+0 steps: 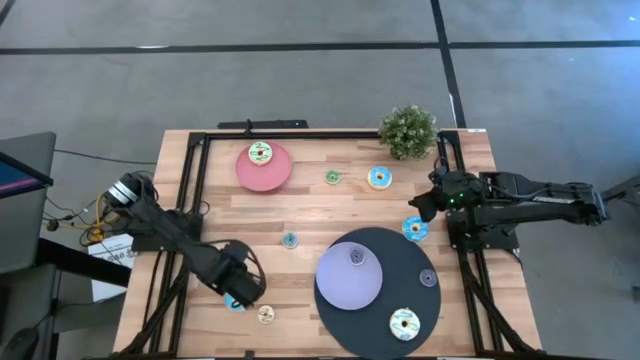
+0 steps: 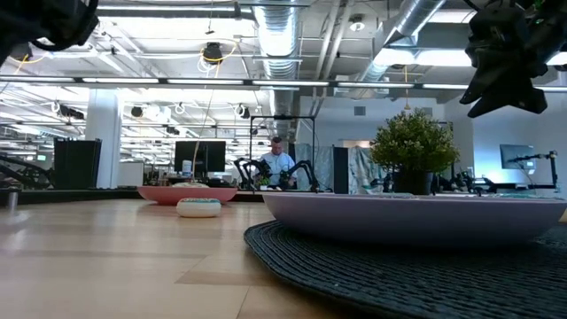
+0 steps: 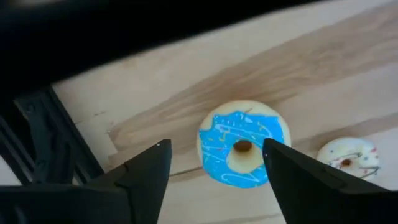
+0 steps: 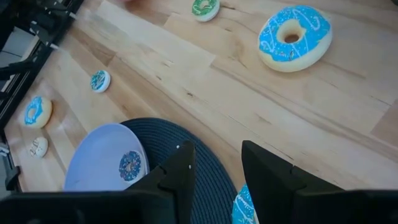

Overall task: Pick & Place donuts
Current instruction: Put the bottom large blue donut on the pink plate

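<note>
On the pale wooden table [image 1: 330, 215], the left gripper [image 3: 214, 165] stands open, above a blue-iced sprinkled ring donut [image 3: 242, 151]; the right gripper [image 4: 214, 163] hovers open, empty.

- You will find no readable text, label, brand, number or sign in any view.
- White paper sheet [image 1: 108, 262] beside the table's left edge, high view: you can see dark print marks on it, too small to read.
- Screens in the room behind the table, low view: nothing legible.
</note>
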Tool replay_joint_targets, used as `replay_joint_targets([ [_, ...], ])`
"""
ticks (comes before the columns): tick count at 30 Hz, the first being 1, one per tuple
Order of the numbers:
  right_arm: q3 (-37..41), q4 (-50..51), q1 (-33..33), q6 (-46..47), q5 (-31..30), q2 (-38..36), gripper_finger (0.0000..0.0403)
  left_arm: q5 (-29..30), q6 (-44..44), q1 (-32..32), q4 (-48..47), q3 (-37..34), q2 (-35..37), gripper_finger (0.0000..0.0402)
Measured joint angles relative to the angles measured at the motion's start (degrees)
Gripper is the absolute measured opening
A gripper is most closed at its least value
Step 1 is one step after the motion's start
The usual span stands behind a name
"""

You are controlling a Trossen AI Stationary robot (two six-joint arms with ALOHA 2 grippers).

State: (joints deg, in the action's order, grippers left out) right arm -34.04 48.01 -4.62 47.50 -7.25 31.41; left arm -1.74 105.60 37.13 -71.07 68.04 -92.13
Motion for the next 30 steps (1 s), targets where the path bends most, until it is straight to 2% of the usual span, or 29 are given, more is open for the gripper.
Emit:
replay_joint_targets([
  [6,0.00,-0.15,0.02,0.17,0.00,0.01,0.0121,0.70,-1.41,3.94,-0.04,-0.10,-0.85,0.0269],
  [15,0.00,-0.41,0.00,0.51,-0.01,0.01,0.0121,0.08,0.20,6.49,15.75,-9.19,-0.84,0.0270],
  [18,0.00,-0.43,0.00,1.09,-0.02,0.01,0.0121,-0.31,-0.17,6.43,18.43,-11.11,-0.84,0.0270],
  [24,0.00,-0.45,0.00,1.27,-0.02,0.01,0.0121,-1.32,-1.17,6.64,19.25,-12.99,-0.81,0.0270],
  [30,0.00,-0.46,0.01,1.25,-0.02,0.01,0.0121,0.88,-5.00,6.59,18.67,-12.99,-0.80,0.0270],
])
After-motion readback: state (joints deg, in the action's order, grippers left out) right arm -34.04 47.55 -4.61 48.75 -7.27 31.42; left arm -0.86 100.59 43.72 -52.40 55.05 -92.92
